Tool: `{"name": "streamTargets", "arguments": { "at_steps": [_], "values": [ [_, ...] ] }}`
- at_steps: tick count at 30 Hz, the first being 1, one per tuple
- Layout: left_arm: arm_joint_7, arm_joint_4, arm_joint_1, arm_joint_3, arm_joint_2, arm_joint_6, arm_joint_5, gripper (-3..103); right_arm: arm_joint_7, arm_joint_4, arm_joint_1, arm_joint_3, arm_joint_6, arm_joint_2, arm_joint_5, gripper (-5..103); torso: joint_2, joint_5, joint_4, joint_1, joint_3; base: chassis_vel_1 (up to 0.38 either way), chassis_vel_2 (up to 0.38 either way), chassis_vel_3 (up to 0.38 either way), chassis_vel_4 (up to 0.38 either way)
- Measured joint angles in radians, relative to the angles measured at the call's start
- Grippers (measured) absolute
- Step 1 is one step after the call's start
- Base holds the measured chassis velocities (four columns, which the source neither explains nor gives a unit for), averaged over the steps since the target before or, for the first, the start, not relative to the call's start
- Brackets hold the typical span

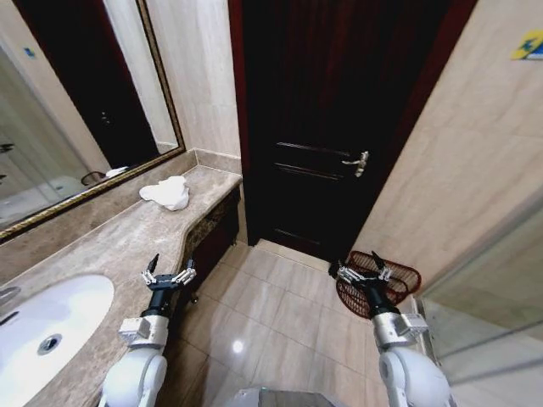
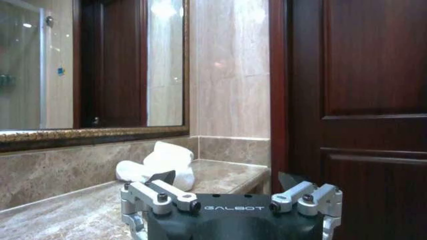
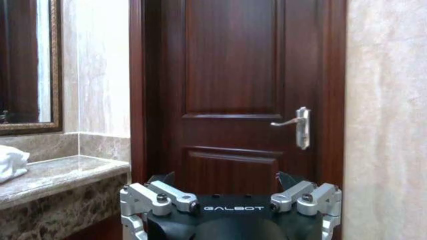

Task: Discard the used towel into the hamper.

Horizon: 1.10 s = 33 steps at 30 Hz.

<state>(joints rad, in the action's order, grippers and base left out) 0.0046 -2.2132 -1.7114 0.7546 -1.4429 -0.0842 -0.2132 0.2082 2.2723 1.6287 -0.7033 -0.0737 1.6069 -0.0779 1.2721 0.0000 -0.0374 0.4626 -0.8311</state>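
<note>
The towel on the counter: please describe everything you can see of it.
The towel is white, soft-looking cloth, crumpled into a loose heap. It lies on the marble counter near its far end, below the mirror's gilt frame and close to the backsplash. Nothing grips it; the open left gripper is short of it.

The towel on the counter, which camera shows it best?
The left wrist view: the white towel lies whole and crumpled on the marble counter below the mirror, just ahead of the open left gripper. The head view shows it whole but farther off; the right wrist view catches one edge.
</note>
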Motion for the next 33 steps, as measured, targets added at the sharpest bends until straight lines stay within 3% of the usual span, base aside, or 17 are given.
{"name": "streamTargets", "arguments": {
  "at_steps": [20,33],
  "values": [
    [0.001,0.011,-0.001,0.0,-0.001,-0.006,0.0,100,-0.003,-0.012,-0.011,0.014,0.003,0.001,0.013,100,0.0,-0.0001,0.0001,0.001,0.0,-0.136,0.214,0.219,-0.134],
    [0.001,0.029,0.0,0.003,0.001,-0.029,-0.005,100,-0.036,-0.014,-0.016,0.03,0.001,0.001,0.012,100,0.0,0.0,-0.0001,0.0,0.0,0.083,0.058,0.059,0.084]
  ]
}}
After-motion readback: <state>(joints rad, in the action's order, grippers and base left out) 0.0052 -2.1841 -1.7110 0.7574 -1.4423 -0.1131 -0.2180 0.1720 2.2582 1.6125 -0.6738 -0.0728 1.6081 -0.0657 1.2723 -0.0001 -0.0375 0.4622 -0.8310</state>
